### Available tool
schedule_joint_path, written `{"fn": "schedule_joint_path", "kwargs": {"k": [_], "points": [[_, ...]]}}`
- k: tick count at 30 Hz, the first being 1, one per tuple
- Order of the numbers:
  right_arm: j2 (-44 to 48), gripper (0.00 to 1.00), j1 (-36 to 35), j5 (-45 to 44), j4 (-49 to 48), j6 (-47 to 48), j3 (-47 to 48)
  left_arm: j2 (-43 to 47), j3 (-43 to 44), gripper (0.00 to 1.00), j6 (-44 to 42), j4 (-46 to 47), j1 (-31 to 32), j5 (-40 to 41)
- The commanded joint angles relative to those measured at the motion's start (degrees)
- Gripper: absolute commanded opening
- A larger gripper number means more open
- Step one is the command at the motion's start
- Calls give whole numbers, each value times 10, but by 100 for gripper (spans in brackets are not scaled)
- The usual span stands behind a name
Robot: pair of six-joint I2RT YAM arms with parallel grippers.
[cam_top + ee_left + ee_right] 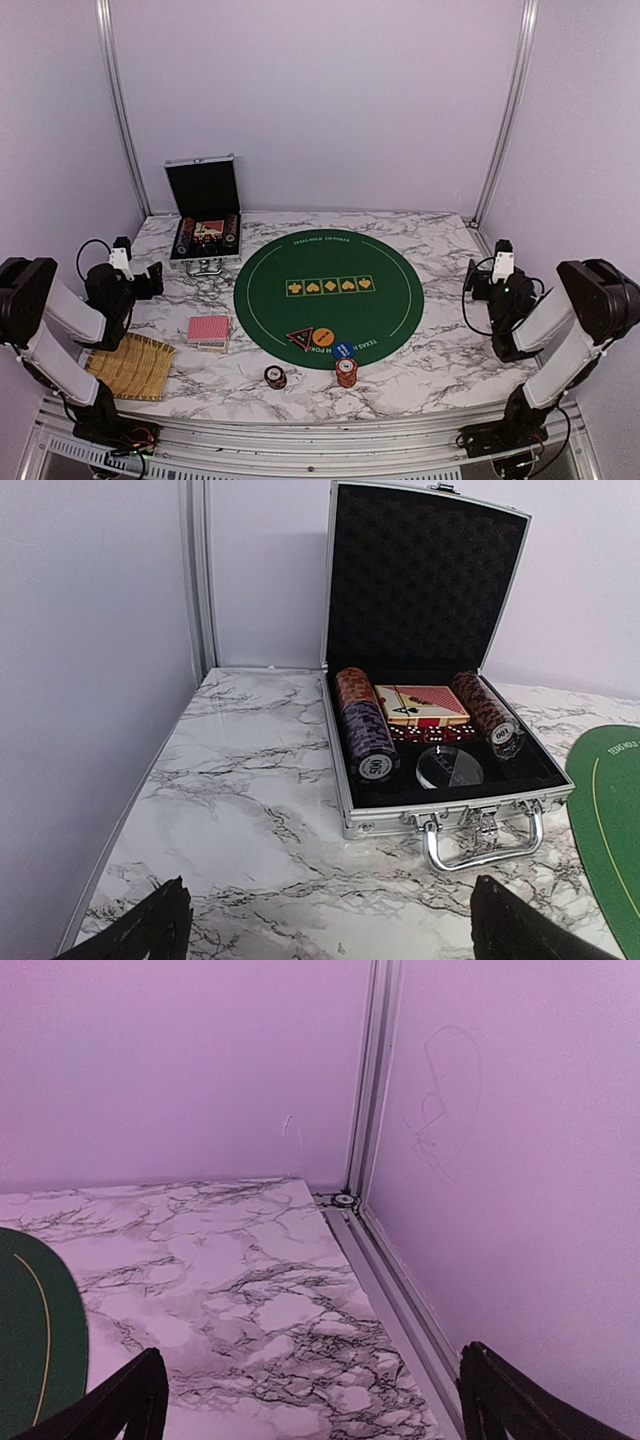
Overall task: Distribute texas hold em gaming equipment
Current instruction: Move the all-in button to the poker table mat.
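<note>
A deck of red-backed playing cards (208,331) lies on the marble left of the green mat (328,262). A dark chip stack (275,376) and a red/orange chip stack (346,372) stand near the front edge. A blue dealer button (343,350), an orange disc (322,338) and a triangular marker (299,337) rest on the mat's near rim. My left gripper (152,278) (335,925) is open and empty, facing the open case (440,780). My right gripper (472,281) (310,1400) is open and empty over bare marble near the right wall.
The silver case (205,215) stands open at the back left, holding rows of chips (365,730), a card box (420,705) and a clear disc (450,767). A woven straw tray (130,366) lies at the front left. An aluminium rail (385,1260) borders the right edge.
</note>
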State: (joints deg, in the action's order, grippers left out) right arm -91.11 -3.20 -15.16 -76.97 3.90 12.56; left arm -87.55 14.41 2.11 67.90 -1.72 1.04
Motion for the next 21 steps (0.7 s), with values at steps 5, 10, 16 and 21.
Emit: {"fn": "schedule_joint_path", "kwargs": {"k": [5,10,16,21], "points": [[117,99,10,-49,228,-35,93,69,74,99,-6,-144,-8,-32],[173,99,10,-32,299,-86,124,111,142,99,-13,-294,-8,-44],[184,99,12,-40,528,-220,260,124,264,99,-62,-530,-9,-60],[144,95,-20,133,674,-193,364,132,339,99,-82,-695,-16,-83]]}}
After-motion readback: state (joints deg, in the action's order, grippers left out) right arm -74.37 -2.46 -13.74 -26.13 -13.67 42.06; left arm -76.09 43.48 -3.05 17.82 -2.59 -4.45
